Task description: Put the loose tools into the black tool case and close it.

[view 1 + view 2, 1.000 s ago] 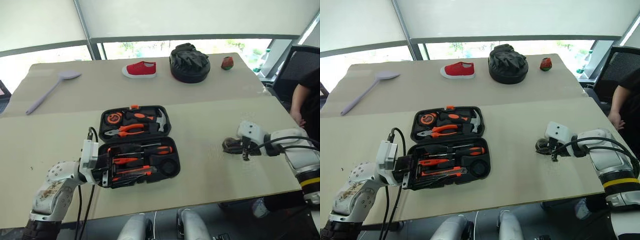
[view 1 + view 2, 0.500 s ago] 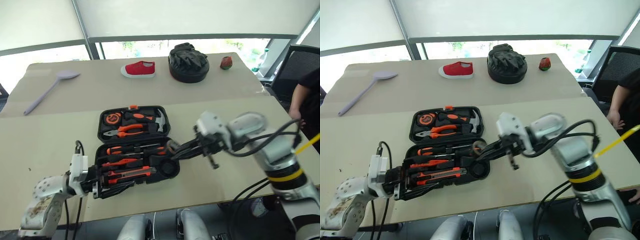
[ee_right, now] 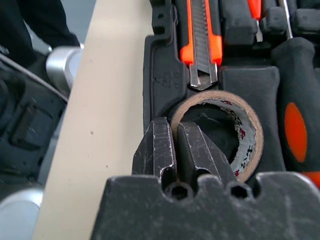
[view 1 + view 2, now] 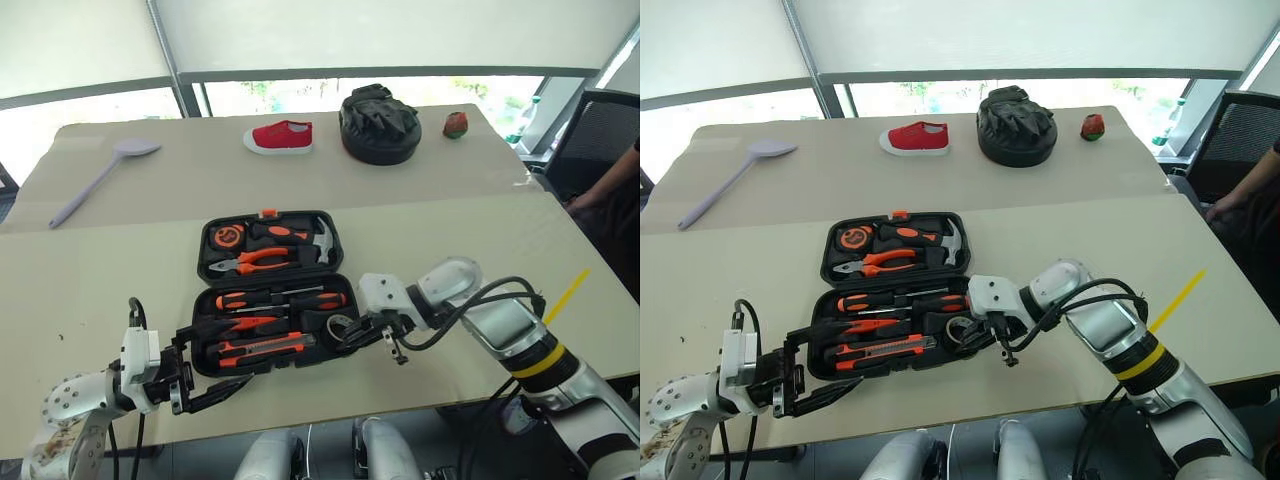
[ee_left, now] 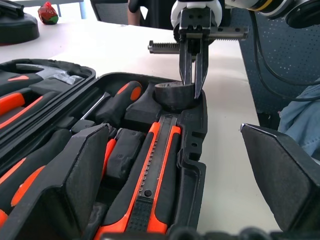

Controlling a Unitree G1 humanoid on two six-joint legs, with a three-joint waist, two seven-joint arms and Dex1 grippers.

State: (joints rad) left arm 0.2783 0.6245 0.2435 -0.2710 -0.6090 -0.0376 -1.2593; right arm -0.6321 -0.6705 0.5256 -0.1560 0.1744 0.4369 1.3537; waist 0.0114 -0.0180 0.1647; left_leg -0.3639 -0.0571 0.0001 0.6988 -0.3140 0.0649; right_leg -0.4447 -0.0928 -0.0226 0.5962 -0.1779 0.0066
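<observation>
Right gripper (image 3: 175,150) pinching tape (image 3: 220,132) wall over case (image 4: 300,300) centre-frame, left gripper (image 4: 205,385) wide; could snag tape pulling out.

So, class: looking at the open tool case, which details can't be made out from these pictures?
- Tape roll: whether it sits fully in its slot; right gripper covers its near wall.
- Case latch: too small in head views.

Looks like an office or lab: long beige tables (image 4: 450,250), blinded windows (image 4: 350,35), a mesh office chair (image 4: 598,125).
</observation>
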